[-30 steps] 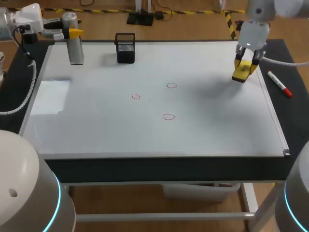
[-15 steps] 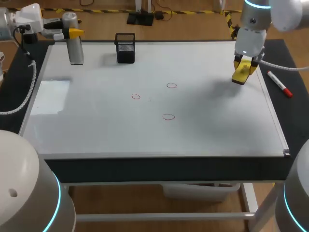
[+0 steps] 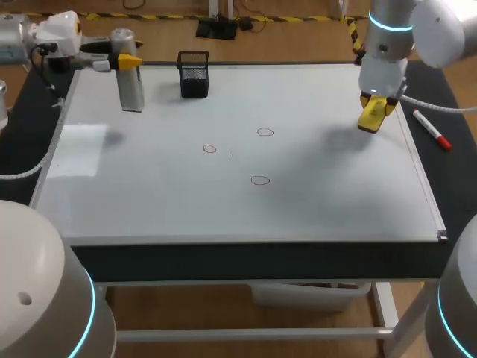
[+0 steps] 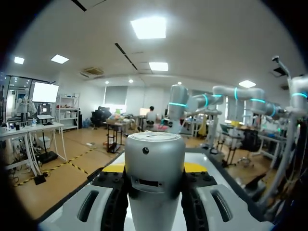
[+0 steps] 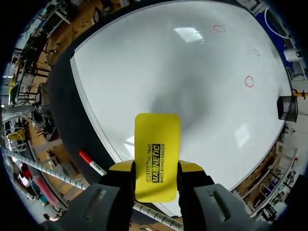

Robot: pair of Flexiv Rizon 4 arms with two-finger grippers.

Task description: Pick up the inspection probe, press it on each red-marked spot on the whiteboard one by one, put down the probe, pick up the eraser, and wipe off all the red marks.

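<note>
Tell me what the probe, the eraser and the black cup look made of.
The probe: satin silver with soft, dull highlights. It could be brushed metal or metallic-painted plastic; the look leaves that open.
The eraser: smooth yellow shell with printed lettering, likely hard plastic.
The black cup: see-through grid walls, so wire mesh, probably painted metal.

The inspection probe (image 3: 131,78) looks like smooth silver metal with a satin sheen. The whiteboard (image 3: 223,201) is glossy and smooth, catching reflections. The eraser (image 3: 370,113) has a smooth yellow plastic shell. The pen holder (image 3: 194,74) is black wire mesh.
</note>
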